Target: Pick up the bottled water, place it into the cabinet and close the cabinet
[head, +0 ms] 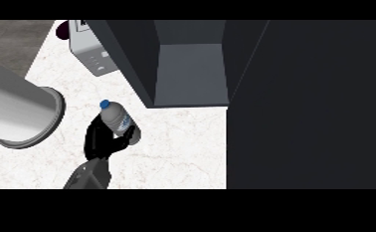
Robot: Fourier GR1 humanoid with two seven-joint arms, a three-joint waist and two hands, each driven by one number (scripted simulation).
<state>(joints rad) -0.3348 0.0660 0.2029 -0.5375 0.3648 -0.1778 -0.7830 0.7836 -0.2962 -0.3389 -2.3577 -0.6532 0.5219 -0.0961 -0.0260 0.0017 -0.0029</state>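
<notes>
Marble counter; one open cabinet; one bottled water clasped by one left robot hand.

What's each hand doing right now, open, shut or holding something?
Left hand: shut on the bottled water, fingers curled round it, in front of the open cabinet.
Right hand: not in view.

I see left forearm coming in from lower edge, leaning slightly right. Wrist roughly in line with it. Left hand black, fingers curled on one side, thumb opposite them. Bottled water gripped between fingers and thumb, tilted, cap end sticking out beyond fingertips. Palm sits just behind fingers, toward wrist.
</notes>
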